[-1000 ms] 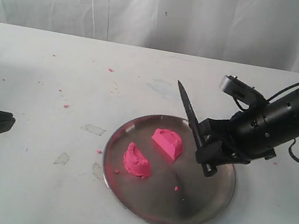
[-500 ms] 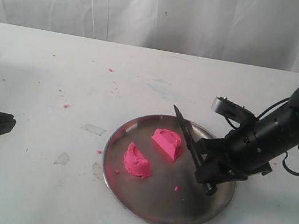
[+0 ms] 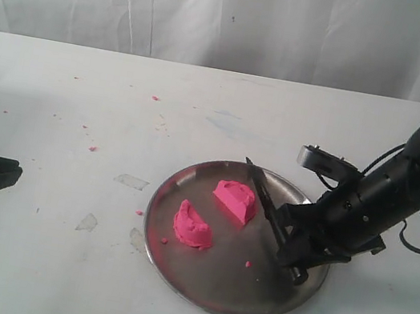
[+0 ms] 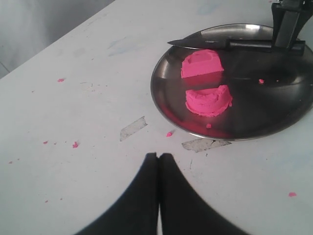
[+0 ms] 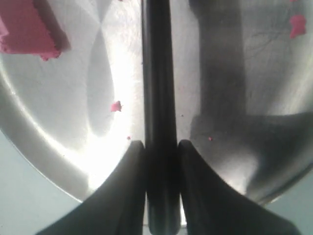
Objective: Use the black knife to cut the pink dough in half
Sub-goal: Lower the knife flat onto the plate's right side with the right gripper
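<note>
Dough [image 3: 233,200] lies in two halves mid-plate [image 3: 212,283]. Right gripper [image 3: 292,247], clamped on the knife [image 3: 262,195] handle, has lowered the blade almost flat near the plate's right rim; cutting looks finished.

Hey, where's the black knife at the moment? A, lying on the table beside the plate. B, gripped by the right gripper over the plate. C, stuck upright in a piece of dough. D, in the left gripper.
B: the right gripper is clamped on the handle of the black knife, whose blade is over the steel plate.
</note>
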`<move>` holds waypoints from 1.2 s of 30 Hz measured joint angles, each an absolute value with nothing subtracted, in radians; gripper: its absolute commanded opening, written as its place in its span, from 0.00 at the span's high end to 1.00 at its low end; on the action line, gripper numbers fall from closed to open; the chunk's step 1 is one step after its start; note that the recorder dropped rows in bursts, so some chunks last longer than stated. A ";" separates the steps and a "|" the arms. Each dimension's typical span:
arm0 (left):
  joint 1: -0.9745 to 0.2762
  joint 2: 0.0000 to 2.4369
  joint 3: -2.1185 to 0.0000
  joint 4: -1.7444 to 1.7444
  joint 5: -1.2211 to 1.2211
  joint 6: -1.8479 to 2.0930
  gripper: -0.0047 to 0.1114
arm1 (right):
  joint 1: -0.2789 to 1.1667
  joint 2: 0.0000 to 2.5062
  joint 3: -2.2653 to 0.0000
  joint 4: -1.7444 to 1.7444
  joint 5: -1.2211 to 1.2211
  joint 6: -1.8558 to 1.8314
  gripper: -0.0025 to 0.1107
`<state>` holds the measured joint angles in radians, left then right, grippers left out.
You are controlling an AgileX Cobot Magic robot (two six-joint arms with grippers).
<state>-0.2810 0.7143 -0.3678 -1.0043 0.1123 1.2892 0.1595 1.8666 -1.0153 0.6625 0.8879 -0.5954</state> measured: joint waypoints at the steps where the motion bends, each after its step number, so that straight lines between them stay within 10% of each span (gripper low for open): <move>1: -0.281 0.714 -0.368 -1.004 0.112 1.289 0.96 | 0.160 1.863 -1.015 0.663 0.899 -0.595 0.98; 36: -0.281 0.714 -0.368 -1.004 0.139 1.289 0.96 | 0.160 1.850 -0.968 0.600 0.899 -0.595 0.76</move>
<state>-0.2810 0.7143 -0.3678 -1.0043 0.1387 1.2892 0.1595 1.8497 -0.9682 0.5996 0.8986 -0.5954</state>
